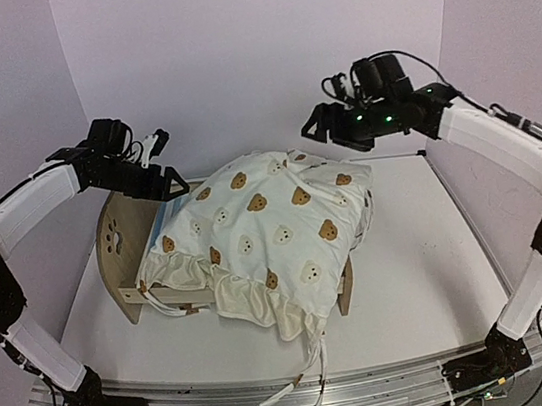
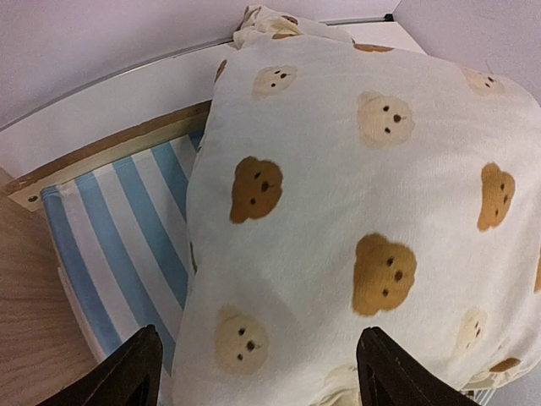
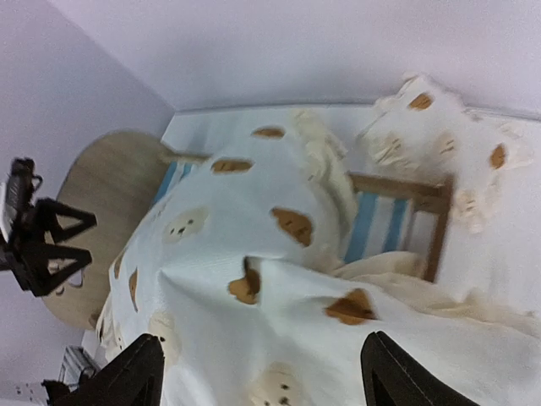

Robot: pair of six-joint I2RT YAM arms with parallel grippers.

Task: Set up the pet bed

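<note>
Bedding draped over the pet bed (image 1: pixel 114 235), both grippers free above it.

The pet bed sits mid-table, headboard to the left, its striped base (image 2: pixel 127 228) mostly under the bear-print bedding (image 1: pixel 274 223), which lies bunched and skewed. The left gripper (image 2: pixel 254 372) hovers by the headboard and the right gripper (image 3: pixel 262 372) over the far end, both spread wide and holding nothing. The step in hand looks like straightening; the next move probably calls for pinching an edge and drawing it square.

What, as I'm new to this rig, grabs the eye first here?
A cream bear-print bedding heap smothers the pet bed at centre, spilling over its near rail. Its rounded headboard stands bare at left. The left fingers and right fingers hover open above it, empty.
</note>
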